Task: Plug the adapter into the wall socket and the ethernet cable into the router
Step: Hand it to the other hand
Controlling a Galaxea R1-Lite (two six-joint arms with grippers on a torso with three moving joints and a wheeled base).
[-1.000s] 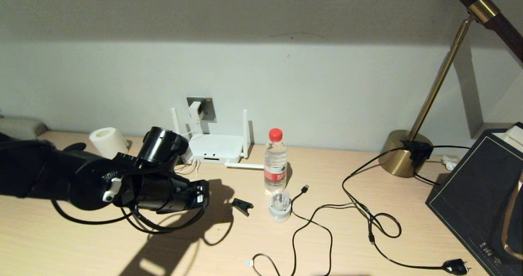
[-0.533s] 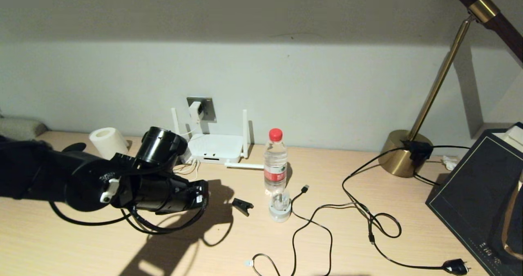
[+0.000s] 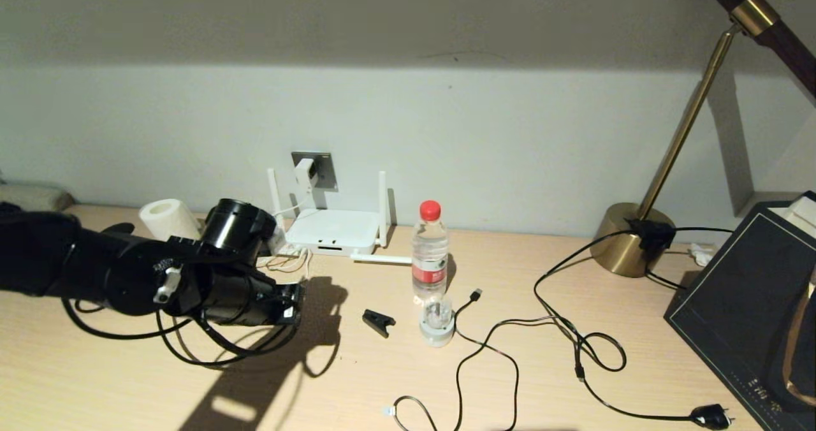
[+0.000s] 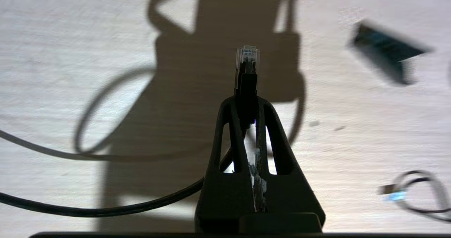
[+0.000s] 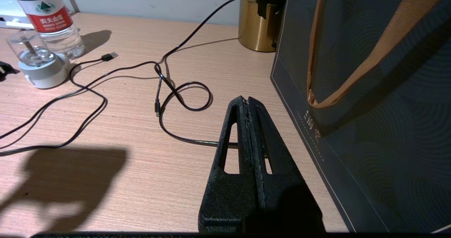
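My left gripper point(image 4: 246, 102) is shut on the black ethernet cable's connector point(image 4: 247, 60). Its clear tip sticks out past the fingertips, above the wooden desk. The thick cable point(image 3: 191, 349) loops under my left arm point(image 3: 191, 284), which hangs over the desk's left part, to the front left of the router. The white router point(image 3: 335, 229) lies against the wall, its dark ports facing me. The white adapter point(image 3: 305, 173) sits on the grey wall socket point(image 3: 324, 169) above it. My right gripper point(image 5: 247, 100) is shut and empty, hovering beside a dark bag.
A water bottle point(image 3: 429, 252), a small domed gadget point(image 3: 437, 329) and a black clip point(image 3: 378, 321) stand right of my left arm. Thin black USB cords point(image 3: 510, 329) sprawl mid-desk. At the right are a brass lamp base point(image 3: 628, 243) and the dark bag point(image 3: 746, 310). A paper roll point(image 3: 167, 217) sits back left.
My left arm has pulled back to the left and slightly down, away from the router, still holding the ethernet connector. Nothing else moved.
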